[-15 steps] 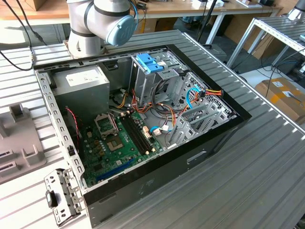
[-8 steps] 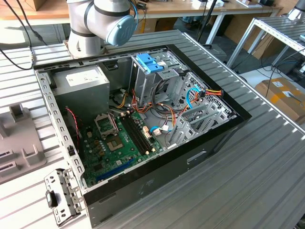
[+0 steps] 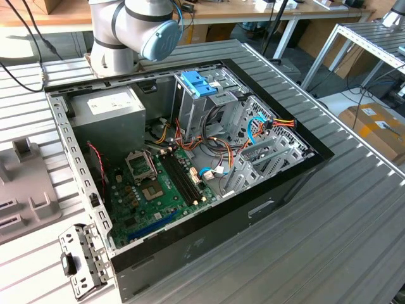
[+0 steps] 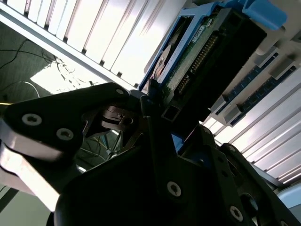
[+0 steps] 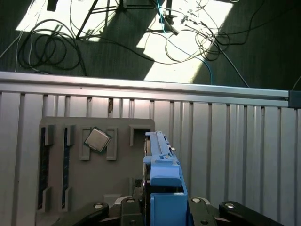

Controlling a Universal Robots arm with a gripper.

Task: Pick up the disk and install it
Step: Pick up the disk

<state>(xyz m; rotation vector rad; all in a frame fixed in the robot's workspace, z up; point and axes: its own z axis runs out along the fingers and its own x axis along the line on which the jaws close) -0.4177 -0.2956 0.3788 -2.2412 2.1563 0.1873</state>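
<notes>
Tool: the tool (image 4: 153, 101) is clenched on the disk, with black fingers (image 4: 117, 101) pressing on the end nearest the camera.
Disk: in the second wrist view the disk (image 4: 207, 52) is held on edge. It shows a dark body, a row of connector pins, bright blue rails along its sides and a blue tab at the far end.
Disk, other camera: in the first wrist view the disk (image 5: 164, 183) is seen edge-on with its blue tab towards the camera, between the tool's 2 finger links.
Disk location: it is in the tool's grip, over 1 edge of a grey fixture tray (image 5: 94, 188). I cannot tell whether it touches the tray.
Tray: a square processor chip (image 5: 97, 139) lies tilted in 1 recess.
Tabletop: the tabletop (image 5: 235, 141) is ribbed aluminium, with cables on the floor (image 5: 56, 42) beyond its edge.
Exterior view: an open computer case (image 3: 190, 247) lies on the tabletop (image 3: 354, 221).
Case contents: a motherboard (image 3: 152, 190), a grey power supply (image 3: 107, 114) and a paler blue bracket (image 3: 196, 82) on the drive cage.
Arm: the arm (image 3: 136, 28) stands behind the case.
Tray, exterior: the tray (image 3: 25, 190) sits at the exterior view's left.
</notes>
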